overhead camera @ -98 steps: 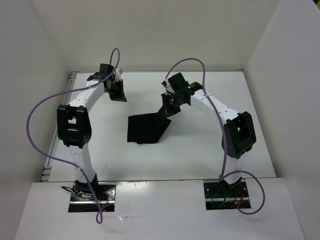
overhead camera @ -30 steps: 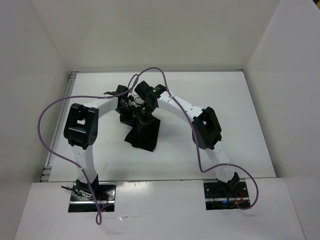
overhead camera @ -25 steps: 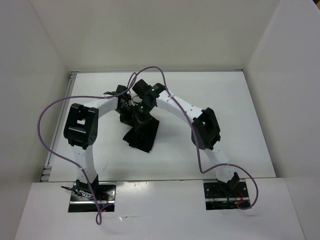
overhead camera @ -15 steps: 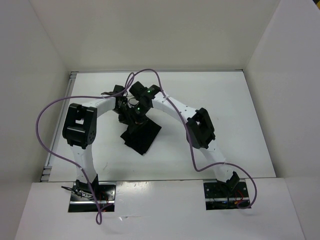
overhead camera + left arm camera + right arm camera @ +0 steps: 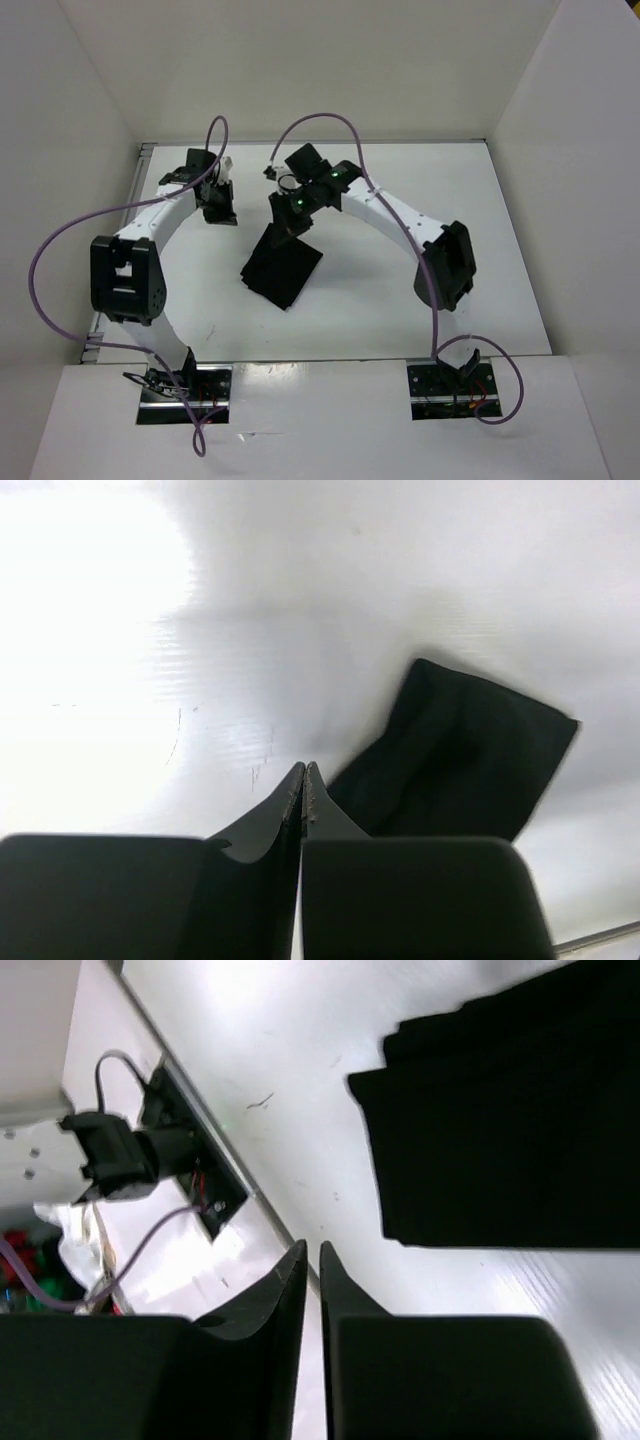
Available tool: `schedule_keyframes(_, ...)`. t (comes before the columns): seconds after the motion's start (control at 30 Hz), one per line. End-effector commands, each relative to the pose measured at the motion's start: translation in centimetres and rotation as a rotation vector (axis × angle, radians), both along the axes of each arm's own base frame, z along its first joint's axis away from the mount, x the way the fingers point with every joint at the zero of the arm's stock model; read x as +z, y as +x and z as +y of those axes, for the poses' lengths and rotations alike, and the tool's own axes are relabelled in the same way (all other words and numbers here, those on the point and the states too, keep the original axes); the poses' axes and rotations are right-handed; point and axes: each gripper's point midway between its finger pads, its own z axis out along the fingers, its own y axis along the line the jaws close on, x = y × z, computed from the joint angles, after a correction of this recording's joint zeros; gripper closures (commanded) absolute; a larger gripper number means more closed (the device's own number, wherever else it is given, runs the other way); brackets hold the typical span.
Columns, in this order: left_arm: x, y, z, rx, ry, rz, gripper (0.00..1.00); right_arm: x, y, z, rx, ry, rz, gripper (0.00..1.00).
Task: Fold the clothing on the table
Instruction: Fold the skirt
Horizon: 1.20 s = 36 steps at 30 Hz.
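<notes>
Left gripper (image 5: pixel 303 772): fingers (image 5: pixel 262 825) pressed flat together, no gap, nothing pinched. White table (image 5: pixel 200 680) shows past the tips. The clothing (image 5: pixel 462 765) lies just beside the right-hand finger in the left wrist view; whether they touch cannot be told there.

Right gripper (image 5: pixel 311 1250): fingers (image 5: pixel 350 1300) almost together with a thin slit between them, and nothing in the slit. The tips stand over bare table, and the clothing (image 5: pixel 500 1130) lies beyond them, clear of both fingers.

Top view: the clothing (image 5: pixel 282 270) is a compact black folded piece, set askew. It lies flat on the table (image 5: pixel 420 180), mid-depth and a little left of centre. The right gripper (image 5: pixel 284 228) sits at its far edge. The left gripper (image 5: pixel 222 208) is farther back and to the left, apart from the fabric.
</notes>
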Motion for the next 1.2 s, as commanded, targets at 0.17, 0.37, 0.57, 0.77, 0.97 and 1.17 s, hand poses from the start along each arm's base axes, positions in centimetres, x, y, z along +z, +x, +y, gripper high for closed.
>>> schedule_keyframes(0.17, 8.1, -3.2, -8.1, -0.352, -0.257, -0.158, 1.0, -5.4, 2.6, -4.0, -0.226, -0.123, -0.02, 0.96)
schedule_keyframes(0.37, 5.2, -4.3, -12.8, -0.531, -0.426, -0.058, 1.0, -10.5, 4.2, -4.3, -0.276, -0.18, 0.03, 0.98)
schedule_keyframes(0.57, -1.0, -3.3, -13.1, -0.455, -0.441, 0.072, 1.0, -13.6, 5.1, -4.6, -0.298, -0.207, 0.074, 0.99)
schedule_keyframes(0.77, -3.9, -0.8, -10.1, -0.315, -0.401, 0.091, 1.0, -15.0, 5.5, -6.0, -0.323, -0.223, 0.107, 0.99)
schedule_keyframes(0.97, -5.7, -0.4, -8.1, -0.243, -0.351, 0.126, 1.0, -17.3, 6.0, -7.7, -0.35, -0.272, 0.131, 0.99)
schedule_keyframes(1.17, -7.0, -1.3, -7.7, -0.227, -0.331, 0.164, 1.0, -19.5, 7.5, -10.0, -0.398, -0.307, 0.16, 0.99)
